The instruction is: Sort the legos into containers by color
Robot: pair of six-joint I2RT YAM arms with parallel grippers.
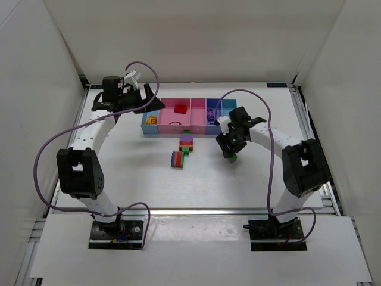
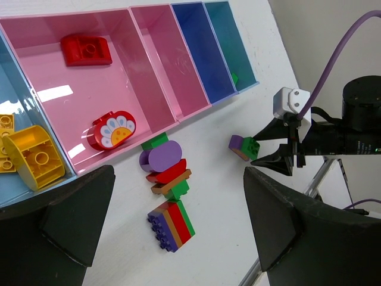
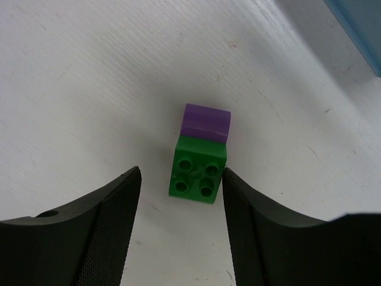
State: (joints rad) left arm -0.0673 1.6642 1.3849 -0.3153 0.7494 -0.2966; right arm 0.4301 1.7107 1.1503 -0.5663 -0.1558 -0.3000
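A small green brick (image 3: 197, 170) joined to a purple one (image 3: 205, 122) lies on the white table. My right gripper (image 3: 181, 174) is open and low around it, and the right finger (image 3: 262, 220) touches the green brick's edge. From above, this gripper (image 1: 230, 152) stands right of two stacked lego clumps (image 1: 187, 142) (image 1: 177, 159) in purple, red, orange and green. My left gripper (image 1: 146, 99) is open and empty, held high above the left end of the five-compartment tray (image 1: 172, 132). Yellow bricks (image 2: 34, 156) lie in the left light-blue compartment, and red bricks (image 2: 86, 49) (image 2: 113, 129) in the first pink one.
A purple piece (image 1: 211, 113) lies in the darker blue compartment and a green bit (image 2: 234, 77) in the far light-blue one. White walls surround the table. Purple cables (image 1: 143, 65) loop over both arms.
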